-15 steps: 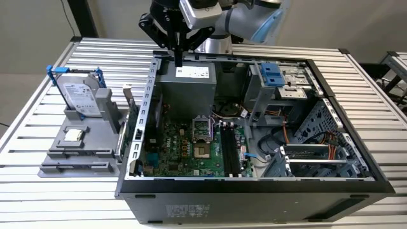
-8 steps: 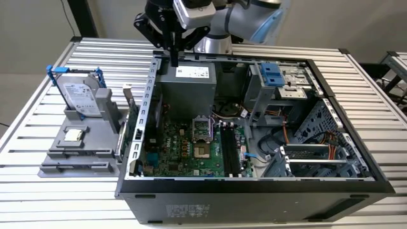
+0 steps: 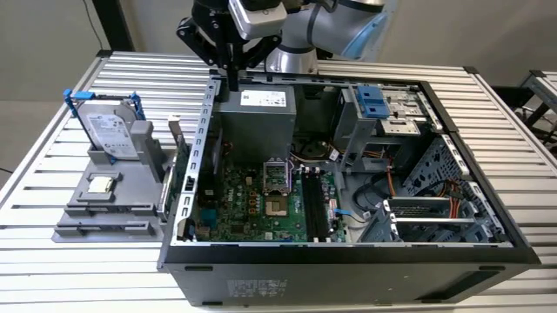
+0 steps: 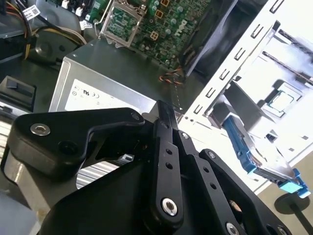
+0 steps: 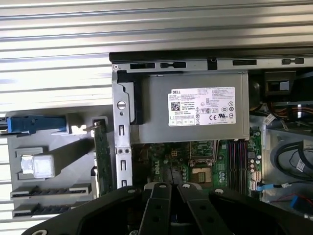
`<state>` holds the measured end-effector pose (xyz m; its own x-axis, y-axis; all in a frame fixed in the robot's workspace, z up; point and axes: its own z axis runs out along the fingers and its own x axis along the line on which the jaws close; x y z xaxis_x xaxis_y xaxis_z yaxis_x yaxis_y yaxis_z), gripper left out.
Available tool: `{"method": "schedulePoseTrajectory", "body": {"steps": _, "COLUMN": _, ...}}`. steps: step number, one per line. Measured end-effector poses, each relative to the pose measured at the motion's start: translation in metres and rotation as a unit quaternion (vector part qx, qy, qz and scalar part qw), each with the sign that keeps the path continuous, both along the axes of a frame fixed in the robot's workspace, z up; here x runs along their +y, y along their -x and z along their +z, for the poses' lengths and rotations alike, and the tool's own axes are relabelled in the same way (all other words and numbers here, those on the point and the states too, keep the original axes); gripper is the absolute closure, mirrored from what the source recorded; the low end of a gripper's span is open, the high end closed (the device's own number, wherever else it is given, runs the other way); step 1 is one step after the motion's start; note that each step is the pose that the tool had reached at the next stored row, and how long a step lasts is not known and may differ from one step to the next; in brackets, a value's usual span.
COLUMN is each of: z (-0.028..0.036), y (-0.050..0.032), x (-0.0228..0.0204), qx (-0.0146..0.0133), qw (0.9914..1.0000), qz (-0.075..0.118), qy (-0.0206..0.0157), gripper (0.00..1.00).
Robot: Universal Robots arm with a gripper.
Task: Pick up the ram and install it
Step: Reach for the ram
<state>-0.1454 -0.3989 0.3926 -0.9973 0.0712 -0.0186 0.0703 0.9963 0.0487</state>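
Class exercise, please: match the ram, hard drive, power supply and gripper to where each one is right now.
Things:
1 ram
2 hard drive
3 power supply
4 gripper

Places:
A over the case's far rim
B inside the case
C upright in the grey stand, blue-framed
D on edge, just outside the case's wall

Pairs: 1-B; 2-C; 3-B; 4-A.

Ram (image 3: 180, 155) (image 5: 101, 156), thin circuit board, standing on edge, in motherboard slot (image 3: 104, 195), inside PC case
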Motion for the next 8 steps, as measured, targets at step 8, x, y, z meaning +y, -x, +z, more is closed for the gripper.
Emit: {"method": "schedulePoseTrajectory", "body": {"steps": 8, "z": 0.0, "y": 0.0089, "x": 0.0, "qx": 0.0, "qw": 1.0, "qz": 0.0, "qy": 0.0, "gripper": 1.0}}
